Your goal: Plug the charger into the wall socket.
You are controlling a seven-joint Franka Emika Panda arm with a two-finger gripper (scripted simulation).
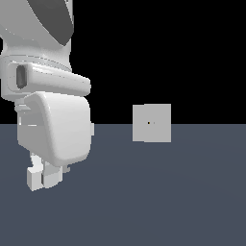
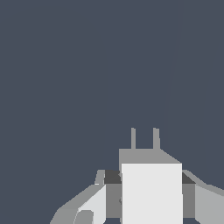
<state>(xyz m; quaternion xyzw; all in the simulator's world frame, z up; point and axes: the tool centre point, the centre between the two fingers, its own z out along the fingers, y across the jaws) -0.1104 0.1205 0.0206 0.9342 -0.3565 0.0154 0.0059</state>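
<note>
The wall socket (image 1: 152, 123) is a flat light grey square plate with a tiny dark dot at its centre. It stands upright at the far edge of the floor, right of centre in the exterior view. My gripper (image 1: 43, 177) hangs low at the exterior view's left, well apart from the socket. In the wrist view the gripper (image 2: 151, 197) is shut on the charger (image 2: 151, 192), a white block with two short grey prongs (image 2: 155, 138) sticking out from between the fingers (image 2: 94, 203). The socket is out of the wrist view.
The arm's large white body (image 1: 53, 120) fills the exterior view's left. The dark grey-blue floor (image 1: 168, 192) spreads out between the gripper and the socket. The background behind the socket is black.
</note>
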